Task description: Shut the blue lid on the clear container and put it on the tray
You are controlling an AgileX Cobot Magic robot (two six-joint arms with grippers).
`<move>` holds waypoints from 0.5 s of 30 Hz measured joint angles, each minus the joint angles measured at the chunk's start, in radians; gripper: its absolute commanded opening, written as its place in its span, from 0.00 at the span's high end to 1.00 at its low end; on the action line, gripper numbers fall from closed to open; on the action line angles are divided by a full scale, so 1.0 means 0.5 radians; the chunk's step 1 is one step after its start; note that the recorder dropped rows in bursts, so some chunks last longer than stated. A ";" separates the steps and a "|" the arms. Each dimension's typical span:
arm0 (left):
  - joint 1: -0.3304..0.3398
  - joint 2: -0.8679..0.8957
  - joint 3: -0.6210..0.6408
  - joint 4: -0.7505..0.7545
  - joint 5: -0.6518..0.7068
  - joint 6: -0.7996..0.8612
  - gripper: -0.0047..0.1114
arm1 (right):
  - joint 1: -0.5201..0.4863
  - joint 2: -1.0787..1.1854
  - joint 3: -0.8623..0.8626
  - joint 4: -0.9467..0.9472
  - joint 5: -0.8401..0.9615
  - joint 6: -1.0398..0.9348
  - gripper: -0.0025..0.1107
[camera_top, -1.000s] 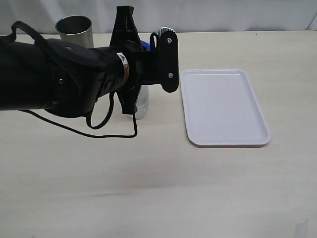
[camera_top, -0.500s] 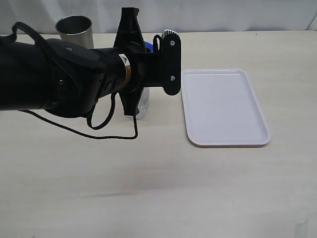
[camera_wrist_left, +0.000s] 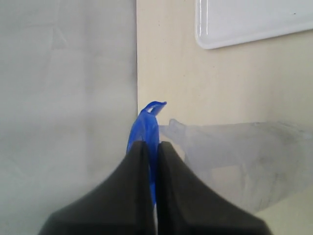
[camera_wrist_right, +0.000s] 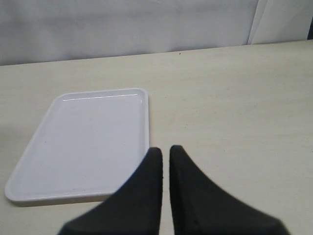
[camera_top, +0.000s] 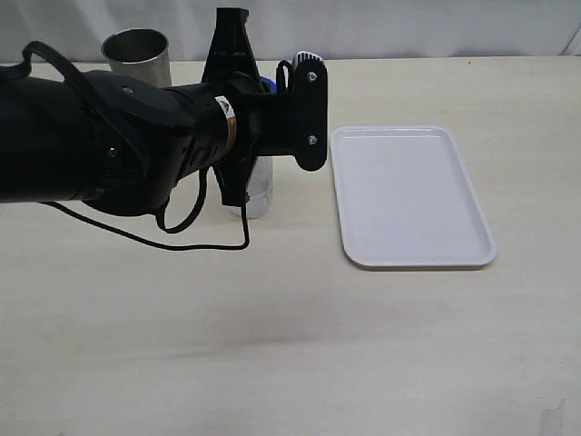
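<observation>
**Left gripper pinches lid at container's rim**

Exterior view: the left arm (camera_top: 109, 145) reaches across the worktop (camera_top: 290, 345). It hides most of the upright container (camera_top: 260, 189), which stands left of the tray (camera_top: 413, 195), near it but apart. A sliver of the blue lid (camera_top: 269, 84) shows at the container's top. A steel cup (camera_top: 136, 56) stands behind the arm.

Left wrist view: the left gripper (camera_wrist_left: 150, 147) is clamped on the lid's edge, right beside the container's rim. Whether the lid is seated cannot be told.

Right wrist view: the right gripper (camera_wrist_right: 165, 152) is closed on nothing, over the worktop beside the tray.
</observation>
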 measured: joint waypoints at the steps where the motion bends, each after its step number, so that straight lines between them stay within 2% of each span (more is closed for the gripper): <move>1: 0.000 0.000 0.000 0.032 0.000 -0.025 0.96 | 0.000 0.000 0.000 0.000 0.000 0.000 0.93; 5: 0.000 0.000 0.000 0.201 0.054 -0.194 0.96 | 0.000 0.000 0.000 0.000 0.000 0.000 0.93; 15: 0.000 0.000 0.000 0.260 0.199 -0.257 0.96 | 0.000 0.000 0.000 0.000 0.000 0.000 0.93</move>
